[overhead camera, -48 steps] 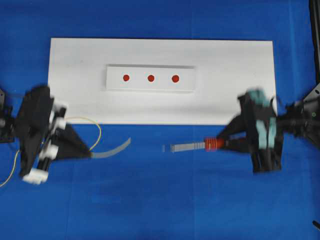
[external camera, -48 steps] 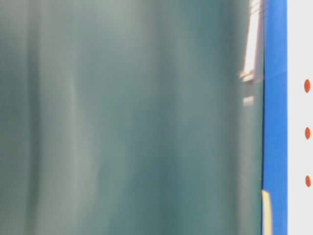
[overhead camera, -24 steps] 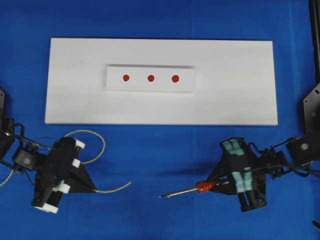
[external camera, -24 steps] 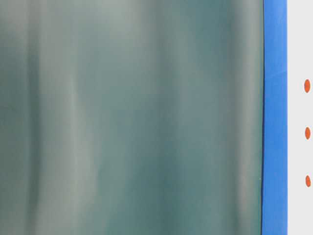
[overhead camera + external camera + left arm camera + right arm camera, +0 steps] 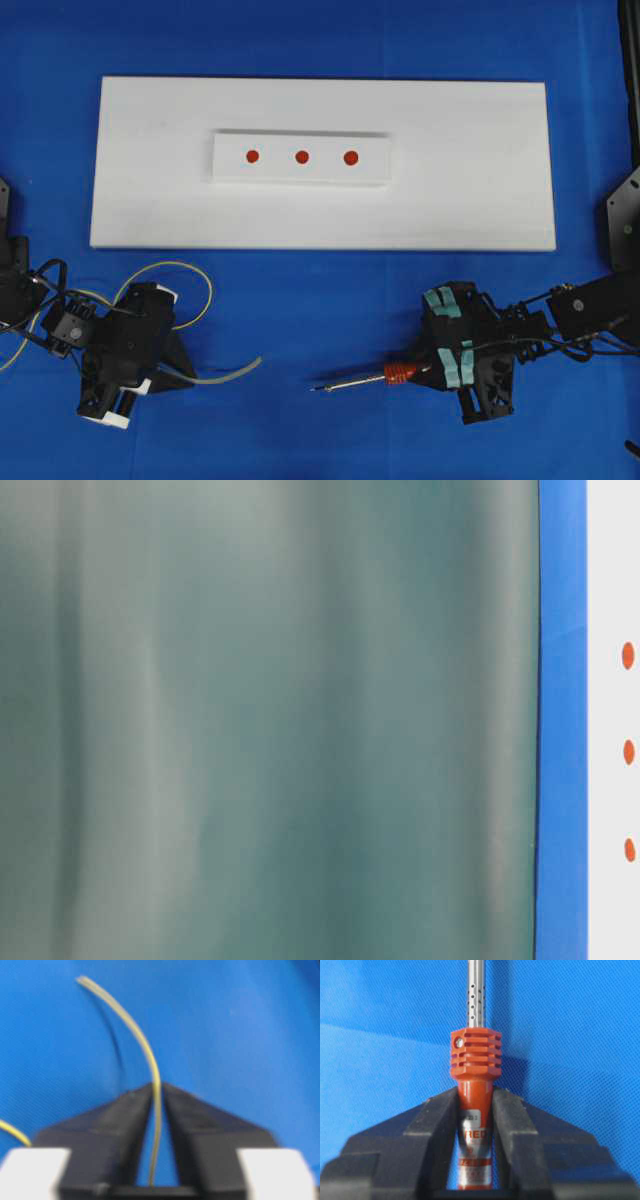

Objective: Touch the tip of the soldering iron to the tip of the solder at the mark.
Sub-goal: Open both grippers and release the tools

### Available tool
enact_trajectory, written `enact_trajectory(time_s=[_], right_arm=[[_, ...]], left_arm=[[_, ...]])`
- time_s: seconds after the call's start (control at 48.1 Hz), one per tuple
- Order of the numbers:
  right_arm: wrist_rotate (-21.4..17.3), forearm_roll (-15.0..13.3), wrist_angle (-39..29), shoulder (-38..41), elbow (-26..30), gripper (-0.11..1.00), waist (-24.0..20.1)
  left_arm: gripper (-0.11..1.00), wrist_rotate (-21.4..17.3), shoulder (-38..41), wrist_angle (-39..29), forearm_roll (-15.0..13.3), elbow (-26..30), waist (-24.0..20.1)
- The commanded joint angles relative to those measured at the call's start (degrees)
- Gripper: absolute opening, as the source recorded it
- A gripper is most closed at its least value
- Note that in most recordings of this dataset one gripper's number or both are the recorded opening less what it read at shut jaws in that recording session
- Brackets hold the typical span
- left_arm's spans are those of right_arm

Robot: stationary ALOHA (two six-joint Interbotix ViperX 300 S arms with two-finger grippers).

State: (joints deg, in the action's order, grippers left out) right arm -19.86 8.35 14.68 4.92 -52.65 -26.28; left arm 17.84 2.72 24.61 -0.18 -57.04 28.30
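Solder point(image 5: 150, 1060), one thin yellow curling wire at lower left, lies between the left gripper's point(image 5: 157, 1091) slightly parted jaws. One ribbed orange soldering iron point(image 5: 475, 1060) sits pinched in the right gripper point(image 5: 476, 1097), lower right. Three red dots point(image 5: 301, 157) mark the white block.

Lab bench: blue mat point(image 5: 320, 40), marked board point(image 5: 470, 160)

A board point(image 5: 480, 170) lies on the far half of the worktop point(image 5: 320, 40). On its middle sits a smaller plate point(image 5: 300, 170) bearing 3 marks point(image 5: 301, 156) in a left-to-right row. Near of the board, the left hand point(image 5: 185, 365) is at left with the solder point(image 5: 225, 372) reaching right from it. The right hand point(image 5: 425, 368) is at right, the soldering iron point(image 5: 365, 378) pointing left from it, its tip well apart from the solder's.
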Motion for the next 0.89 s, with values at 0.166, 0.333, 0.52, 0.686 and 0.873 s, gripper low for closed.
enact_trajectory(time_s=[0.166,0.333,0.52,0.686,0.873], right_arm=[[0.09,0.18,-0.35,-1.41,2.11,0.72,-0.09],[0.79,0.00,-7.03,-8.26,2.46,0.87,1.05],[2.20,-4.22,-17.14,-20.83,2.46,0.82,4.48],[2.81,-10.72,-25.58,-32.43,2.11,0.82,10.81],[2.81,-18.19,-31.55,-44.21,-0.18,0.81,18.37]], left_arm=[[0.72,0.00,-1.49,-3.25,-0.09,1.67,0.18],[0.83,-1.05,-7.73,-7.91,0.00,2.46,0.18],[0.76,-3.34,-19.95,-17.49,0.09,2.64,-1.67],[0.76,-7.38,-30.85,-21.97,0.18,0.79,-6.06],[0.76,-12.30,-43.07,-22.50,0.09,-4.13,-12.74]])
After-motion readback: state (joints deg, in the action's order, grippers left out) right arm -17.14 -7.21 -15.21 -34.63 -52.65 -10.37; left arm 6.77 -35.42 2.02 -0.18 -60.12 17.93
